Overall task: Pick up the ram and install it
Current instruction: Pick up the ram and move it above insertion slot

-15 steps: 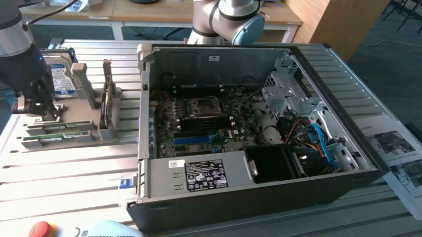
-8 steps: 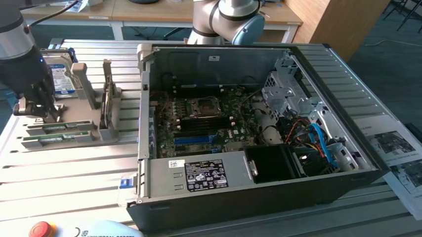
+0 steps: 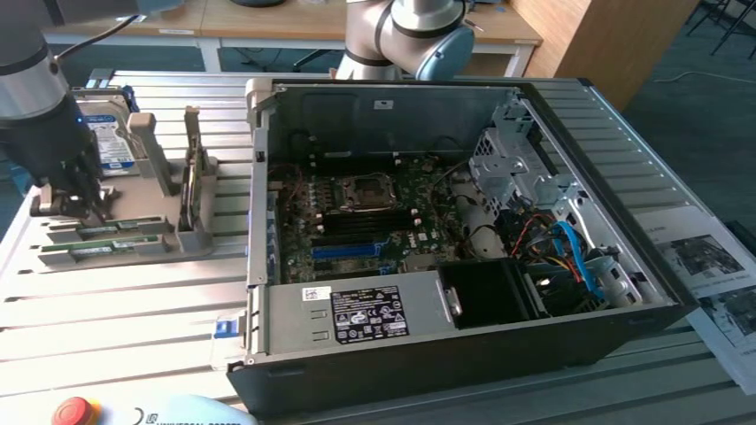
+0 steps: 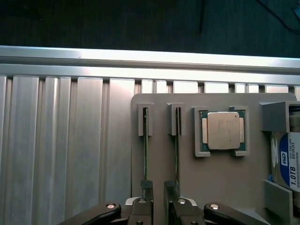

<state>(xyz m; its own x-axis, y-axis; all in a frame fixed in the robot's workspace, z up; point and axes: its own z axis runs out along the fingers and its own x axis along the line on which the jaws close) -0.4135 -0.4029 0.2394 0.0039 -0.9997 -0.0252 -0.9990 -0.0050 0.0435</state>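
A ribbed metal surface (image 3: 119, 310) carries a grey tray (image 3: 189, 237) toward the exterior view's left and, just beside it, an open black computer case (image 3: 473, 363) toward the right, its motherboard (image 3: 366, 221) facing up.

Bright daylight — glare on slats (image 4: 89, 140)

we are looking at two thin green boards standing on their long edges. the first ram stick (image 4: 146, 145) is sitting in a narrow slot of the grey holder (image 4: 225, 187); the second ram stick (image 4: 177, 154) is sitting parallel, just beside it, in the neighbouring slot. the holder is resting on the ribbed worktop (image 3: 119, 310), at the exterior view's left.
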